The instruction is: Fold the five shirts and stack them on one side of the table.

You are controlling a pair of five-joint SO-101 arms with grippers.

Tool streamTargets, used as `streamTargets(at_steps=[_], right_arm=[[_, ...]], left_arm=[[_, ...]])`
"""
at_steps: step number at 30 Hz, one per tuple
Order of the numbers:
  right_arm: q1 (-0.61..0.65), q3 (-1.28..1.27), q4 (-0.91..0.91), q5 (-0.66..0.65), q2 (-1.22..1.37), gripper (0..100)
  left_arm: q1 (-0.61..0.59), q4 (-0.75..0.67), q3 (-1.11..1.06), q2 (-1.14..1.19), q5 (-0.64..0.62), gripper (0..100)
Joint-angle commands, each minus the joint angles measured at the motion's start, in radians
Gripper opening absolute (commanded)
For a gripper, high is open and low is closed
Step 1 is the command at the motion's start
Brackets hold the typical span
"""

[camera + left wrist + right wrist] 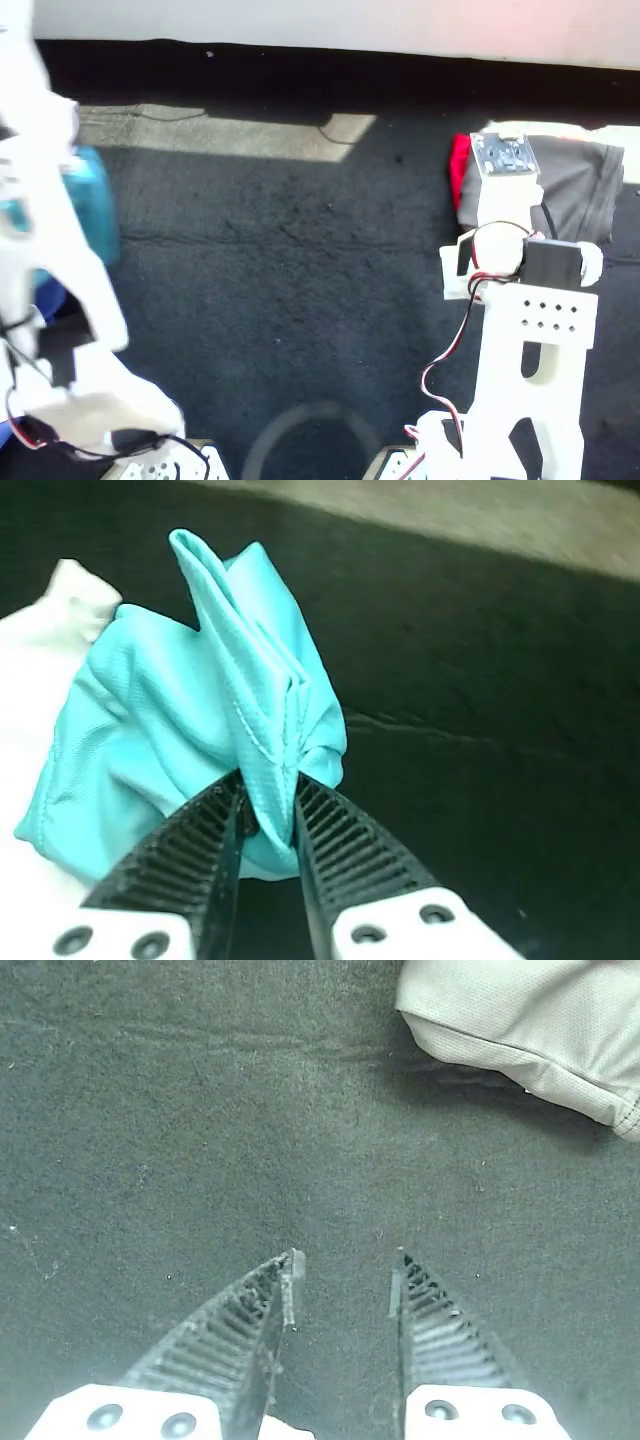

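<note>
Teal cloth sits in the left arm's grip: the crumpled teal shirt (200,700), a fine knit bunched into upright pleats, is pinched at a stitched hem fold by the left gripper (268,790). Its black ribbed fingers (345,850) are pressed almost together, with just the thickness of the fabric between the jaws. A white shape (40,680) lies against the shirt on one side; whether it is cloth or part of an arm cannot be told. In the high view this shirt is at the left edge of the table, close against the white left arm (60,270), and it is unclear whether any of it rests on the dark felt table cover (280,280). At the far right of the table a folded grey shirt (520,1020) lies on a red shirt (458,165), whose edge shows along the side toward the table's middle. The white right arm (530,330) stands in front of this pile. The right gripper (346,1265) points down at bare felt with its jaws parted by a moderate gap and nothing between them, near the grey shirt's rounded folded corner but apart from it.
</note>
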State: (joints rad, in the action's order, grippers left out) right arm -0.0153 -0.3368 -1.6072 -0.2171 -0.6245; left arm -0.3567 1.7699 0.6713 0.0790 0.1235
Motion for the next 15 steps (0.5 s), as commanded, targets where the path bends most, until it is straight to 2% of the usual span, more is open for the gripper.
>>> streamTargets(at_steps=[1, 5, 8, 11, 15], right_arm=[[-0.058, 0.008, 0.019, 0.011, -0.031, 14.8], [-0.137, 0.025, 0.031, 0.008, -0.031, 14.8], [-0.154, 0.033, 0.031, 0.006, -0.031, 14.8], [-0.15, 0.033, 0.031, 0.006, -0.031, 14.8], [-0.128, 0.031, 0.033, 0.006, -0.022, 14.8]], left_arm=[[0.297, 0.005, -0.234, -0.179, -0.075, 1], [0.605, 0.002, -0.473, -0.222, -0.187, 1], [0.78, -0.086, -0.593, -0.223, -0.203, 1], [0.845, -0.161, -0.644, -0.222, -0.135, 2], [0.868, -0.164, -0.616, -0.234, -0.081, 15]])
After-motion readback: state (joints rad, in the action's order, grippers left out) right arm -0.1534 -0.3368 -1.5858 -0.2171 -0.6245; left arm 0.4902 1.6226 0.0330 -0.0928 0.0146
